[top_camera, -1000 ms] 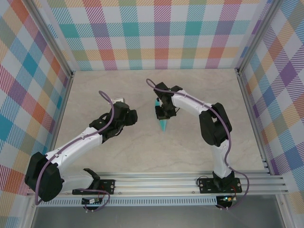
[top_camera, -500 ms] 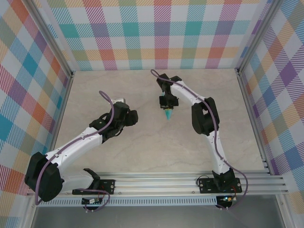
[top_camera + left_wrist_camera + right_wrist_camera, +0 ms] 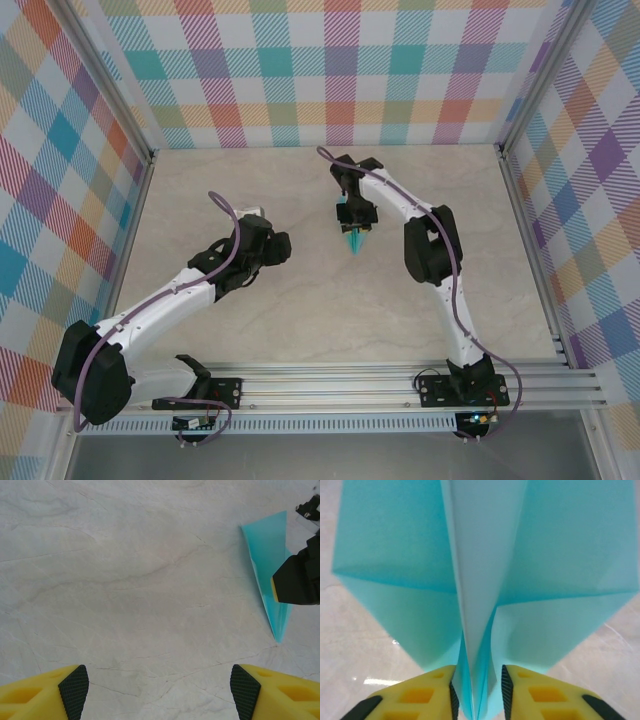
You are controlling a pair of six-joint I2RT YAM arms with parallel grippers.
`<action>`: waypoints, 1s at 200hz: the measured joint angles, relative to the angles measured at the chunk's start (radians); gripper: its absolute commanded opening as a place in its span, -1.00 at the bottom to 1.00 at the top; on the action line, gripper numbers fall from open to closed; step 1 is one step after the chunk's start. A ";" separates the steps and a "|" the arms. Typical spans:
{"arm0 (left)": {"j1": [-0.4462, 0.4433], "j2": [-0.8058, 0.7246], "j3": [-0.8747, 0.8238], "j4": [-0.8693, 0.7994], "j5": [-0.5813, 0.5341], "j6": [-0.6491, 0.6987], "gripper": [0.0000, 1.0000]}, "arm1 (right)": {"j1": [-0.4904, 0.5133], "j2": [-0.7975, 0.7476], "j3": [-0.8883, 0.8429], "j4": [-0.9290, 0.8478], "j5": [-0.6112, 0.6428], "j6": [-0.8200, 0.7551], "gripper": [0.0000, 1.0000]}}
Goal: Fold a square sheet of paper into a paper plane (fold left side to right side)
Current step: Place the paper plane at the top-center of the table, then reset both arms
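The paper plane [image 3: 352, 240] is a narrow turquoise-blue dart on the table's middle, its tip pointing toward the near edge. My right gripper [image 3: 352, 222] stands over its far end. In the right wrist view the plane [image 3: 485, 555] spreads its wings ahead, and its centre fold stands between the parted pads of the right gripper [image 3: 477, 695], open. My left gripper [image 3: 281, 244] hovers to the plane's left, open over bare table [image 3: 150, 580]. In the left wrist view, the left gripper [image 3: 160, 695] is spread wide and the plane [image 3: 267, 555] lies at the right edge, partly behind the right gripper's fingers [image 3: 297, 580].
Checked walls [image 3: 340, 70] enclose the table on three sides, with metal rails [image 3: 340, 385] along the near edge. The left arm [image 3: 170, 300] stretches diagonally across the left half.
The right gripper carried the plane a little farther back and to the right, then its jaws parted around the centre fold. The left arm has stayed still.
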 measured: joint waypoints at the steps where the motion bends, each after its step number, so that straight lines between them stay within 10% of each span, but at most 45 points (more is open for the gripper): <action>1: 0.000 0.000 0.000 0.000 0.001 0.000 0.59 | 0.000 -0.001 0.000 0.000 0.000 -0.002 -0.30; 70: 0.189 -0.003 0.000 0.033 0.104 -0.009 0.64 | 0.000 -0.374 -0.220 0.034 0.061 -0.051 0.28; 113: 0.271 -0.152 -0.115 0.120 -0.056 0.009 0.68 | -0.050 -0.809 -0.641 0.250 0.169 -0.095 0.99; 200: 0.307 -0.253 -0.339 0.362 -0.394 0.248 0.70 | -0.351 -1.166 -1.389 0.867 0.296 -0.161 0.99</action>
